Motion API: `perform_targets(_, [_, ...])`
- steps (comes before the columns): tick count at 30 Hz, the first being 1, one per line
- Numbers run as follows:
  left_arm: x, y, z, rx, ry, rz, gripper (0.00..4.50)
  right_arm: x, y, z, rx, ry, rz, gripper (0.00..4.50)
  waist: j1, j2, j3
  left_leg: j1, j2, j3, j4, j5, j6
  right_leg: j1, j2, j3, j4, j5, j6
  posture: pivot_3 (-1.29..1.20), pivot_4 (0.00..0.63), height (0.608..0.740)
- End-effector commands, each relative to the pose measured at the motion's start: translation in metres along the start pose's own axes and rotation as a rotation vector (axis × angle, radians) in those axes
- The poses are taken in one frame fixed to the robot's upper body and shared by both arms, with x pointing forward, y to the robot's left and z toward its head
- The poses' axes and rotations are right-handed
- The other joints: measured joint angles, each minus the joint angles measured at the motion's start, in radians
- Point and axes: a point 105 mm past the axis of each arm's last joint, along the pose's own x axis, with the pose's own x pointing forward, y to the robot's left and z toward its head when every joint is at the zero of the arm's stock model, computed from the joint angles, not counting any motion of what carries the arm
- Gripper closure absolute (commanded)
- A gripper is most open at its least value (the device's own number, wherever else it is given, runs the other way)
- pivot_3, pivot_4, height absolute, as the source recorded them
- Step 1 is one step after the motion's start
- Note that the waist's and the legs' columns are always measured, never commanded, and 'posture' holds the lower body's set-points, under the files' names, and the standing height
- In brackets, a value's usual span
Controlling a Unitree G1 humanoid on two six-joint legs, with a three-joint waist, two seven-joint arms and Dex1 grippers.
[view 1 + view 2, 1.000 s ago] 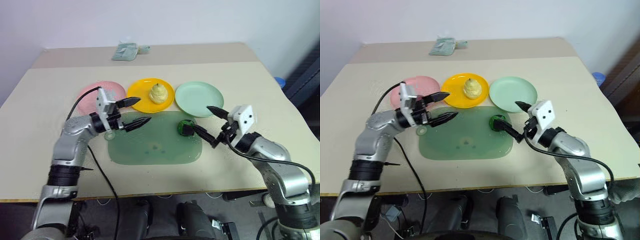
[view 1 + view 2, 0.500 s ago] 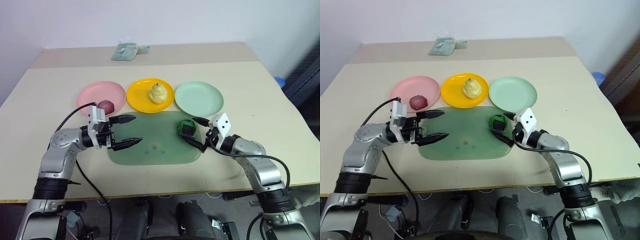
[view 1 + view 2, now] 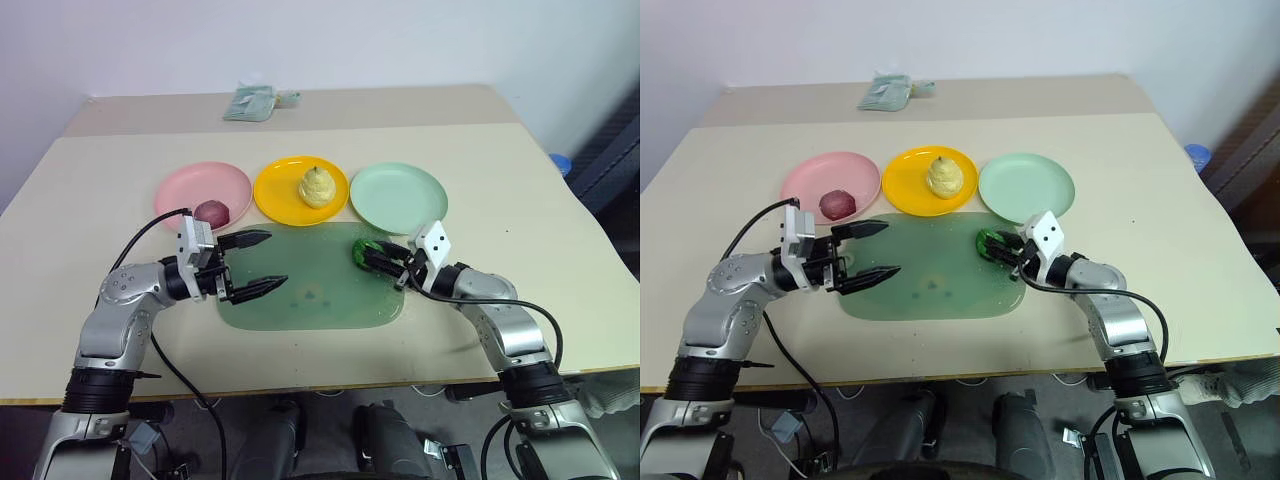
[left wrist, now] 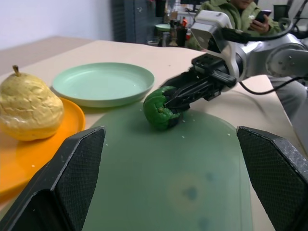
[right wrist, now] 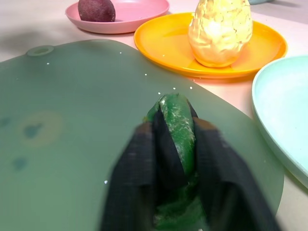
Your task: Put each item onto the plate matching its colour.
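A dark green ball sits on the right part of the translucent green mat. My right gripper is shut on the ball, its black fingers pressing both sides. The mint green plate just behind it is bare. A pale yellow pear stands on the orange-yellow plate. A dark red ball lies on the pink plate. My left gripper hangs open over the mat's left end, holding nothing.
A folded pale green packet lies at the table's far edge. A blue object sits beyond the right table edge. In the left wrist view a seated person shows behind the table.
My right gripper sank to the mat and shut on the green ball. My left gripper drew back from above the pink plate to the mat's left end, uncovering the red ball.
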Motion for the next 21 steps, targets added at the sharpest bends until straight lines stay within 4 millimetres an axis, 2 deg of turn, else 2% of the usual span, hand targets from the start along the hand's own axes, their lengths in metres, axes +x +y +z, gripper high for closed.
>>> perform_targets(1, [0.001,-0.001,0.012,0.025,-0.043,0.016,0.00,0.002,-0.002,0.013,-0.037,-0.038,-0.002,4.03,0.000,0.000,0.000,0.000,0.000,0.000,0.000,0.000,0.000,0.000,0.000,0.000,0.000,0.000,0.000,0.00,0.150,0.740])
perform_targets(4, [0.002,0.000,0.012,0.014,-0.056,0.034,0.00,0.000,-0.007,0.028,-0.048,-0.081,-0.012,4.03,0.000,0.000,0.000,0.000,0.000,0.000,0.000,0.000,0.000,0.000,0.000,0.000,0.000,0.000,0.000,0.00,0.150,0.740])
perform_targets(9, [0.007,0.004,0.014,-0.013,-0.085,0.087,0.00,0.001,-0.026,0.069,-0.067,-0.196,-0.065,4.03,-0.001,0.002,0.001,0.000,0.000,0.000,0.000,0.000,0.000,0.000,0.000,0.000,0.000,0.000,0.000,0.00,0.150,0.740])
perform_targets(13, [0.012,0.013,0.010,-0.017,-0.070,0.171,0.00,0.006,-0.055,0.094,-0.093,-0.238,-0.149,4.03,-0.002,0.002,0.001,0.000,0.000,0.000,-0.001,0.000,0.000,-0.001,0.000,0.000,0.000,0.000,0.000,0.00,0.150,0.740])
perform_targets(16, [0.015,0.022,0.009,-0.013,-0.064,0.247,0.00,0.012,-0.085,0.093,-0.131,-0.197,-0.260,4.03,0.000,0.002,0.001,0.000,0.000,0.000,0.000,0.000,0.000,0.000,0.000,0.000,0.000,0.001,-0.001,0.00,0.150,0.740])
perform_targets(20, [0.020,0.033,0.007,0.023,-0.031,0.343,0.00,0.021,-0.124,0.074,-0.116,-0.114,-0.405,4.03,0.000,0.002,0.001,0.000,0.000,0.001,0.000,0.001,-0.001,0.000,0.000,0.000,0.000,0.001,-0.001,0.00,0.150,0.740])
perform_targets(21, [0.021,0.036,0.006,0.034,-0.014,0.369,0.00,0.023,-0.130,0.070,-0.111,-0.097,-0.428,3.69,-0.003,0.002,0.001,0.000,0.000,0.001,-0.001,0.001,-0.001,0.000,0.000,0.000,0.000,0.001,-0.001,0.00,0.150,0.740])
